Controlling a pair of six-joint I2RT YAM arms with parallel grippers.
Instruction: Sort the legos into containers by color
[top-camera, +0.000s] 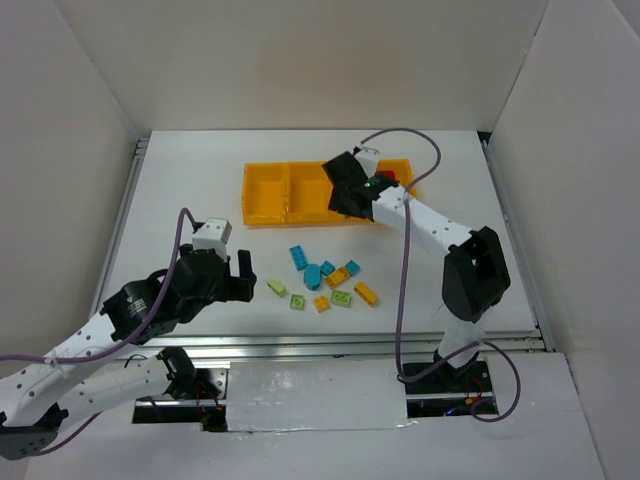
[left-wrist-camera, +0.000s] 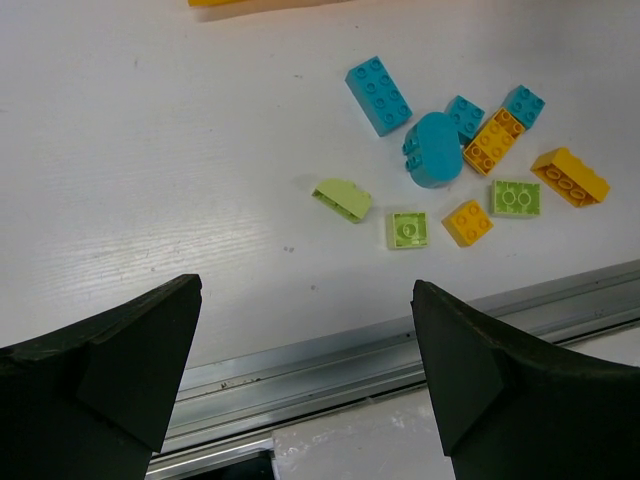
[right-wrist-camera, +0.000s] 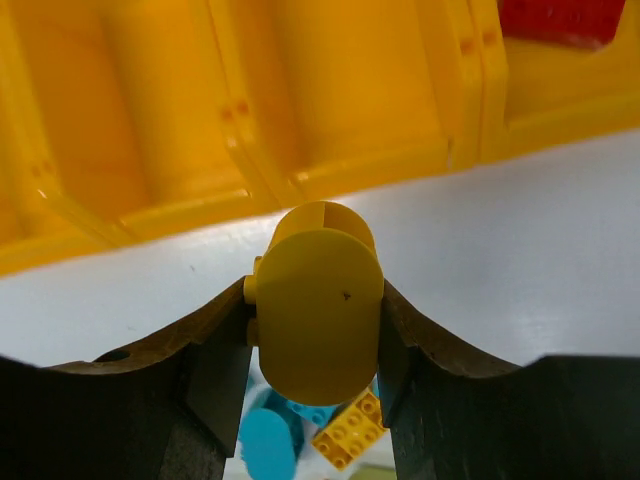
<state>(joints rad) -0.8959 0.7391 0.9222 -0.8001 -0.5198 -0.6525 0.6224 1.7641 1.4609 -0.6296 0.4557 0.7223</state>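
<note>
Legos (left-wrist-camera: 433, 150): 4 cyan (left-wrist-camera: 378, 95), 3 yel (left-wrist-camera: 570, 175), 3 grn (left-wrist-camera: 515, 197); R pincer (right-wrist-camera: 316, 300) tight on 4th yel (right-wrist-camera: 318, 330); L pincer (left-wrist-camera: 306, 288) wide

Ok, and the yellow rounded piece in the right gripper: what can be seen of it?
The yellow rounded brick looks like smooth, glossy plastic. It has a domed outline, a short seam at the top, a tiny dark speck on the face toward the wrist camera and small nubs on its left edge. The right gripper clamps it by its left and right sides between two dark fingers. It appears held clear of the white table, near the front wall of the orange-yellow tray, with nothing else touching it.
</note>
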